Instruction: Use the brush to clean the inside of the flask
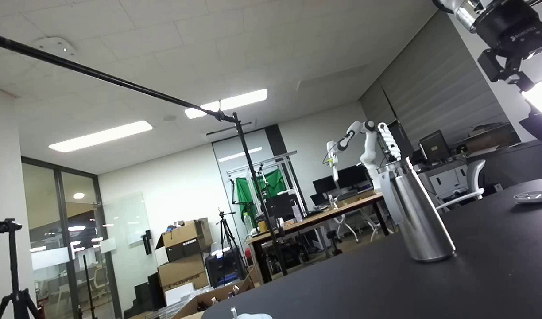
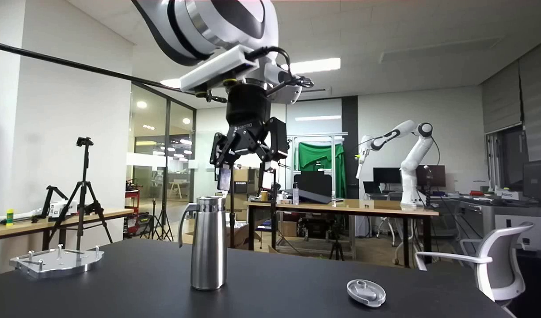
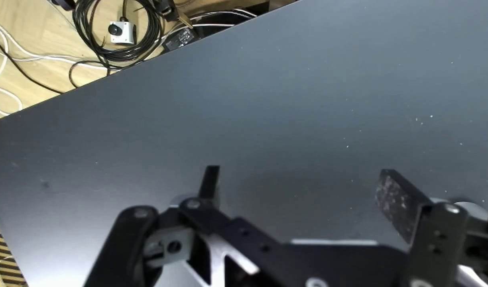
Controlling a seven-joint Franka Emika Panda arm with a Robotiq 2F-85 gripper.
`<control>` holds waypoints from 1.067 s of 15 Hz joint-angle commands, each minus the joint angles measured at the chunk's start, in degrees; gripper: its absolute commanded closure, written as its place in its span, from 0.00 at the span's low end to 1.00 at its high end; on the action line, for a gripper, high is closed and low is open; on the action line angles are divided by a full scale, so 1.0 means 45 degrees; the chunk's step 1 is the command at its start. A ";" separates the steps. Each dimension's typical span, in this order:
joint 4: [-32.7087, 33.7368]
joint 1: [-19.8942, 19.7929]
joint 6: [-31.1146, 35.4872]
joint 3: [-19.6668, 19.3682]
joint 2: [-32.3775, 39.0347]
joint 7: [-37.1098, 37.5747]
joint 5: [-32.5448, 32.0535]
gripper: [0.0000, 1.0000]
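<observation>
Both fingers (image 2: 224, 179) of the empty end effector (image 2: 246, 184) stand wide apart; the flask (image 2: 208, 249) hides its own inside.

One flask (image 2: 209, 245), one lid (image 2: 366, 293), two robot arms (image 2: 241, 20)

The white Franka Panda arm (image 2: 241, 22) hangs into an exterior view from the top edge, its wrist (image 2: 270, 74) bent so that the black Robotiq gripper (image 2: 246, 179) points almost straight down. The two fingers (image 2: 224, 177) stand well apart, with a broad gap between them; the wrist view shows the same spread. The wrist camera (image 2: 215, 70) sits crosswise above the gripper, a black cable (image 2: 287, 57) looping beside it. In an exterior view, the gripper's linkage (image 1: 490, 65) shows near an upper corner.
</observation>
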 commanded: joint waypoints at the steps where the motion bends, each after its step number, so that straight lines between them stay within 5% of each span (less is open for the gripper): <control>1: 0.0406 0.0202 -0.0258 -0.0015 0.0133 -0.0296 -0.0104 0.00; 7: 0.3158 0.1265 -0.1315 0.0636 0.1068 -0.3221 -0.0909 0.00; 16: 0.8709 0.2232 -0.2936 0.1535 0.4982 -0.7823 -0.0487 0.00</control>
